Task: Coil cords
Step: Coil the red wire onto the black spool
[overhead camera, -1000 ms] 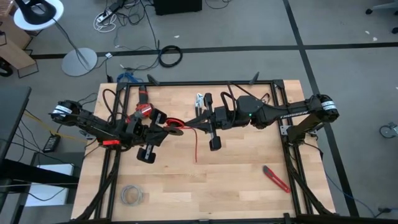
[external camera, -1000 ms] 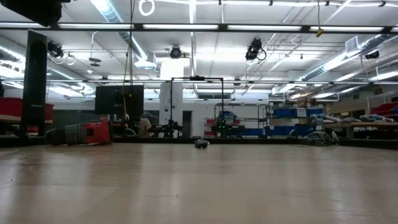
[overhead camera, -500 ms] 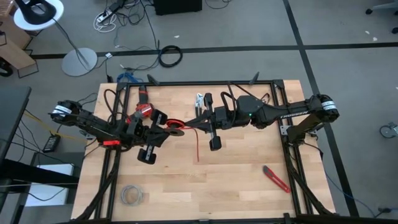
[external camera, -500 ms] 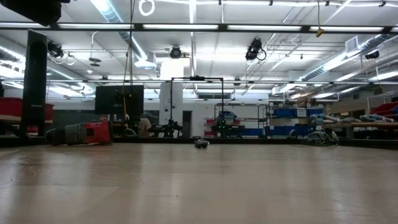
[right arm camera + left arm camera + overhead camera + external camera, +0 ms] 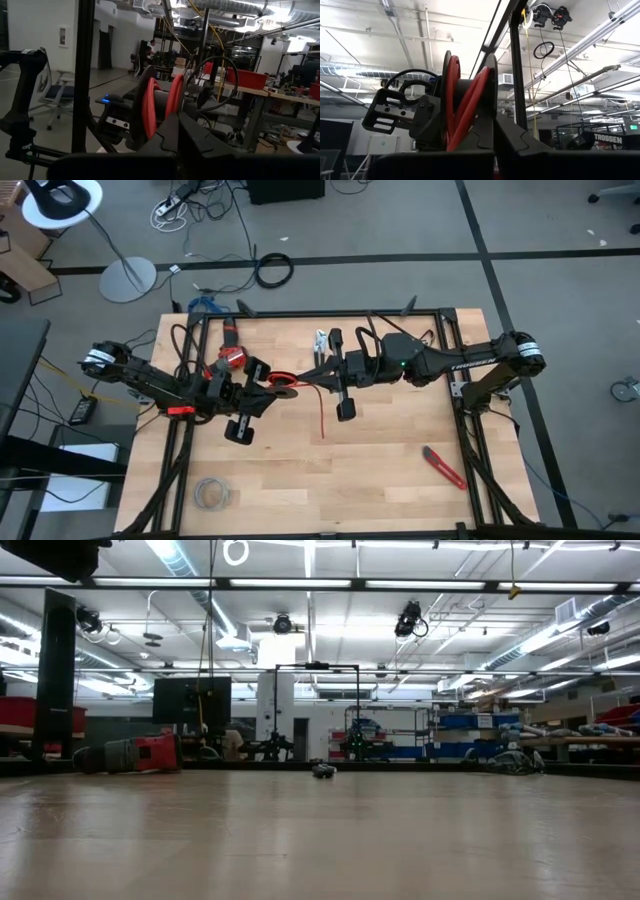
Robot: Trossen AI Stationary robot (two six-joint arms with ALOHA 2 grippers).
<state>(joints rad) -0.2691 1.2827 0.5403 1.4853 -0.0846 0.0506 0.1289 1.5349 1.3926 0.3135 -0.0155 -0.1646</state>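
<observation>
The left [image 5: 272, 388] gripper held the black spool, the right [image 5: 318, 377] pinched the red cord [image 5: 321, 413] mid-table; neat coiling would demand steady tension, keeping loops stacked.

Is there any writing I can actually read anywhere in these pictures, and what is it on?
"TROSSEN": white letters on the robot's right arm, seen in the left wrist view.
White lettering on the right arm's forearm, high view: too small to read.
A framed notice on the wall, right wrist view: too blurred to read.
Nothing else legible.
</observation>
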